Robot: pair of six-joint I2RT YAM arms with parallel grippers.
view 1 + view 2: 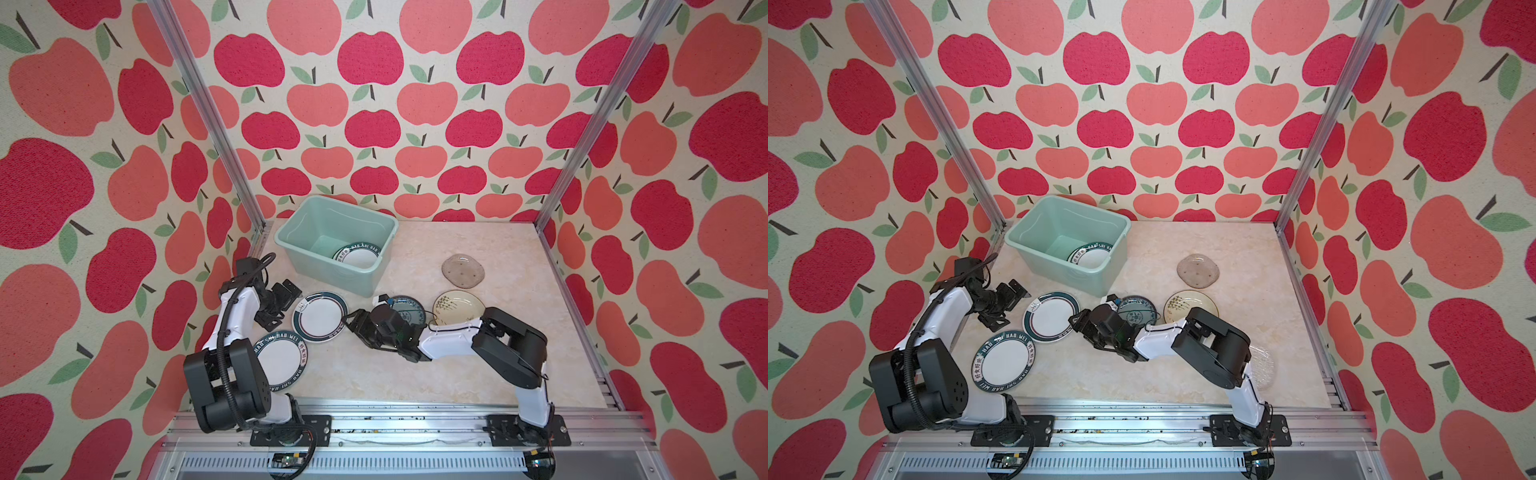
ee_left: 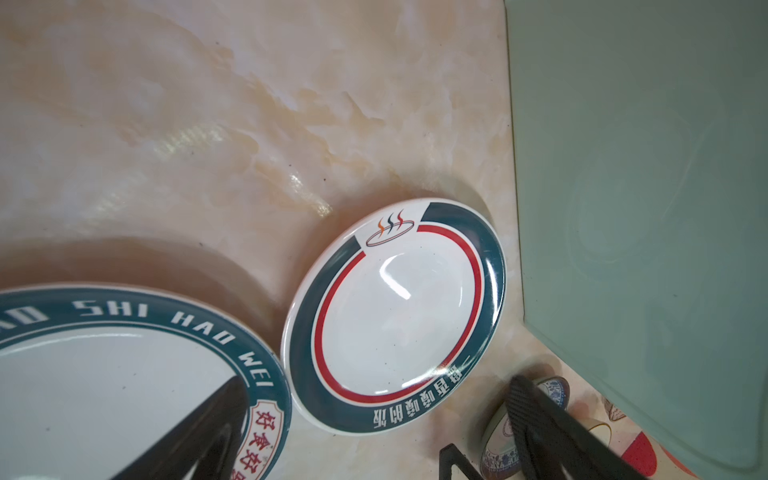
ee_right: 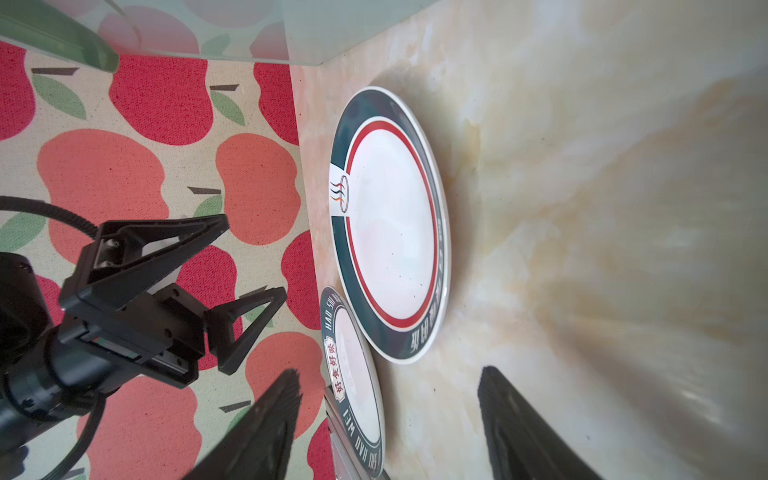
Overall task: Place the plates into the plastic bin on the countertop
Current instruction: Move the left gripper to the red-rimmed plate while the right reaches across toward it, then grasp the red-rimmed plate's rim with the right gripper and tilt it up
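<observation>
The mint-green plastic bin (image 1: 328, 232) (image 1: 1059, 226) stands at the back left of the countertop (image 1: 478, 374) and holds one lettered plate (image 1: 358, 257). In front of it a white plate with a green rim and red ring (image 1: 320, 316) (image 1: 1051, 316) (image 2: 395, 307) (image 3: 390, 232) lies flat. My left gripper (image 1: 286, 305) (image 1: 1013, 305) (image 2: 376, 380) is open just left of this plate. From the right, my right gripper (image 1: 353, 330) (image 1: 1077, 326) (image 3: 389, 370) points at the plate's edge, open with nothing between its fingers. A larger lettered plate (image 1: 280, 361) (image 2: 104, 374) lies near the left arm.
A teal patterned plate (image 1: 411, 309) is partly hidden behind the right wrist. A cream bamboo-drawn plate (image 1: 457, 306) and a glass plate (image 1: 463, 271) lie further right. Another glass plate (image 1: 1262, 365) sits by the right arm's base. Aluminium rails (image 1: 374, 409) edge the front.
</observation>
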